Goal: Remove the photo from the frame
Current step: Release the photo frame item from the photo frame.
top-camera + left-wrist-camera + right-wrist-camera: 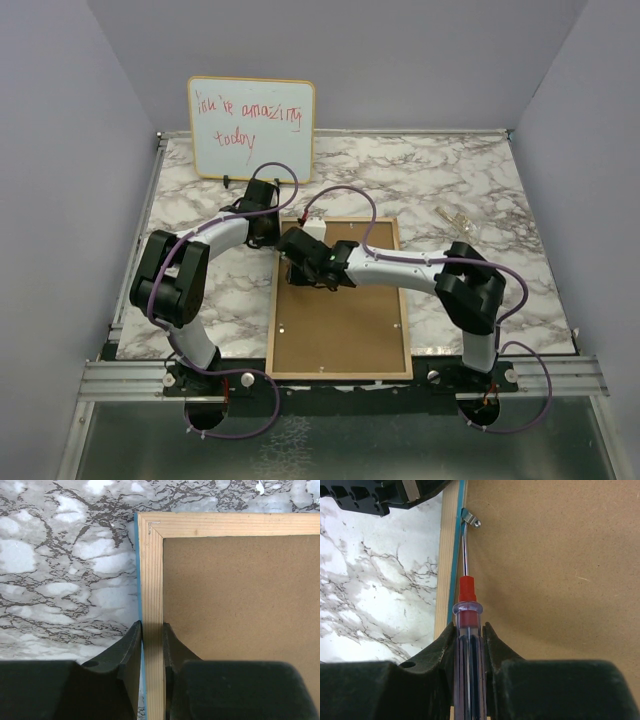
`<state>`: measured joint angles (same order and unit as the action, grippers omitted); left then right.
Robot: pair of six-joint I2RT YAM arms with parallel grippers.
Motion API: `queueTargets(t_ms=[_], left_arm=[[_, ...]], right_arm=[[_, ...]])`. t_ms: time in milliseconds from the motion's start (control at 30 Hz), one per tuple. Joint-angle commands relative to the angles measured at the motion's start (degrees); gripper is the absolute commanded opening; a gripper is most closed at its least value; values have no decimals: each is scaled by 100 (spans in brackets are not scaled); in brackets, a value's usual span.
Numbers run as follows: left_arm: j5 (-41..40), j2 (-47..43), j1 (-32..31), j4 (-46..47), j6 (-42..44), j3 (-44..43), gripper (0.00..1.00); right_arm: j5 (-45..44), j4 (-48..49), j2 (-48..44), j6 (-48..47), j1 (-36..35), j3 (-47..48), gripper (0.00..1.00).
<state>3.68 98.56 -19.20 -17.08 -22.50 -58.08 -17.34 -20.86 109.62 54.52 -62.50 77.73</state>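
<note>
Black fingers (492,645) of the right gripper (470,632) fill the 6 o'clock edge of its wrist view, clamped narrowly on a screwdriver (466,592) with a clear handle and a red collar. Its steel shaft runs toward 12 o'clock, along the inner edge of the rim, and its tip meets a small metal clip (471,520) fixed where the rim joins the board (555,580).

The left gripper (152,632) is pinched on the frame (151,570): one finger presses the blue outer edge, the other the inner side of the pale wood rim. A staple (154,524) sits in the corner at 12 o'clock from that grip.

From above, the frame lies flat and face down at the middle of the marble table (500,180), brown board up, its near end at 6 o'clock between the arm bases. Both grippers work at its 11 o'clock corner, the left at the outer edge, the right just inside it. The photo is out of sight from this side.

A whiteboard (251,128) with red handwriting stands at the table's far edge, toward 11 o'clock. Something small and pale (458,222), too blurred to identify, lies at 2 o'clock.
</note>
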Motion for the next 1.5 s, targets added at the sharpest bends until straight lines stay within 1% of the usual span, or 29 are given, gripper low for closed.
queueTargets(t_ms=[0,600,867,967,1167,1300,1367,1467], left_arm=[[243,-100,-57,-531,-55,192,0],[237,-120,-57,-549,10,201,0],[146,-109,-49,-577,44,164,0],[167,-101,-51,-577,52,157,0],[203,-118,-49,-577,79,157,0],[156,-134,-55,-577,95,157,0],[166,-144,-49,-577,97,157,0],[211,-153,-51,-577,129,152,0]], right_arm=[[-423,-100,274,-30,387,15,1],[580,253,20,-351,1011,-188,1],[802,296,-37,-383,1073,-309,0],[938,412,-218,-411,1073,-444,1],[1043,233,-711,-713,1074,-454,1],[1077,156,-1147,-819,1073,-638,0],[865,-80,-1335,-888,1085,-699,0],[815,-427,-1568,-1056,1291,-796,0]])
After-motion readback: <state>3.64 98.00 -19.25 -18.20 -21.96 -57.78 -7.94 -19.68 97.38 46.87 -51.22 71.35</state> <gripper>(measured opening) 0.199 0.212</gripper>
